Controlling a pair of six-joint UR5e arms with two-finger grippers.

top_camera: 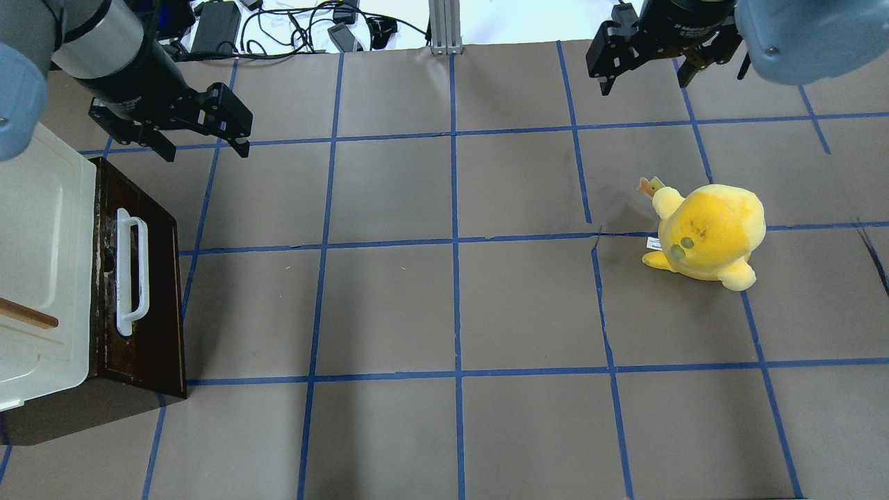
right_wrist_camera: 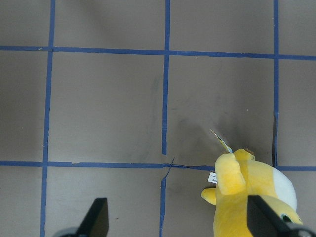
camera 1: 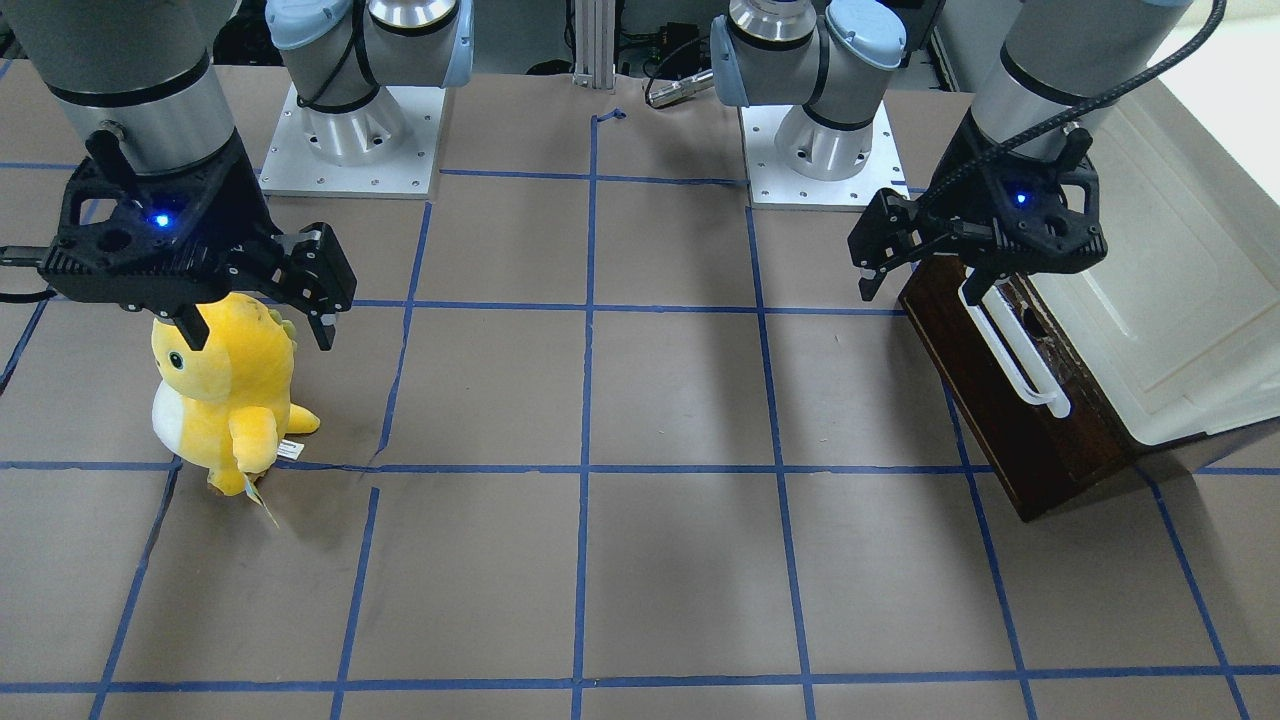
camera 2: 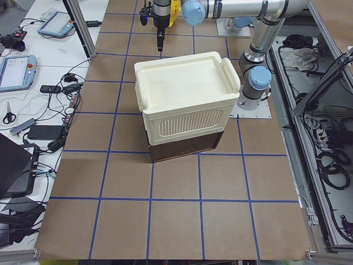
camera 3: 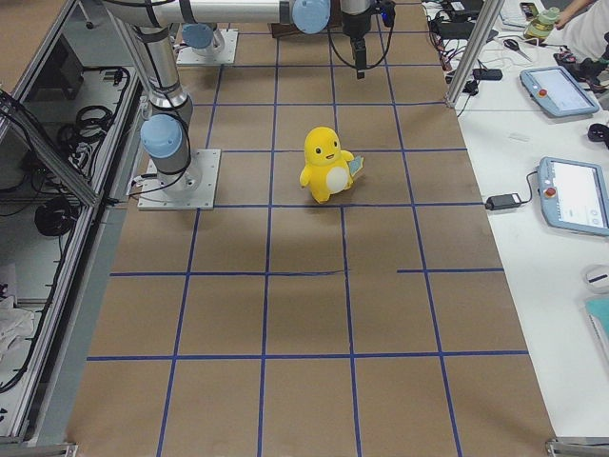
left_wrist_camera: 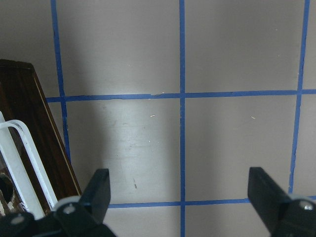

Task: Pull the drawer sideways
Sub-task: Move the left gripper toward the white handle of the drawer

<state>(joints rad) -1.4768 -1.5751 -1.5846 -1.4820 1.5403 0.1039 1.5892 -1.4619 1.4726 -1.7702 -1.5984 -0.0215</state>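
Note:
The dark brown drawer (top_camera: 154,292) sits under a cream-white cabinet (top_camera: 42,229) at the table's left end, with its front facing the table's middle. Its white bar handle (top_camera: 130,271) runs along the front. It looks flush with the cabinet in the exterior left view (camera 2: 185,148). My left gripper (top_camera: 205,149) is open and empty. It hovers beside the handle's far end without touching it (camera 1: 925,285). The left wrist view shows the drawer corner (left_wrist_camera: 29,123) and the handle (left_wrist_camera: 27,158) at its left edge. My right gripper (top_camera: 642,82) is open and empty at the far right.
A yellow plush toy (top_camera: 708,236) stands on the right half of the table, below my right gripper in the front view (camera 1: 225,390). A small brown slot shows in the cabinet wall. Blue tape lines grid the brown table.

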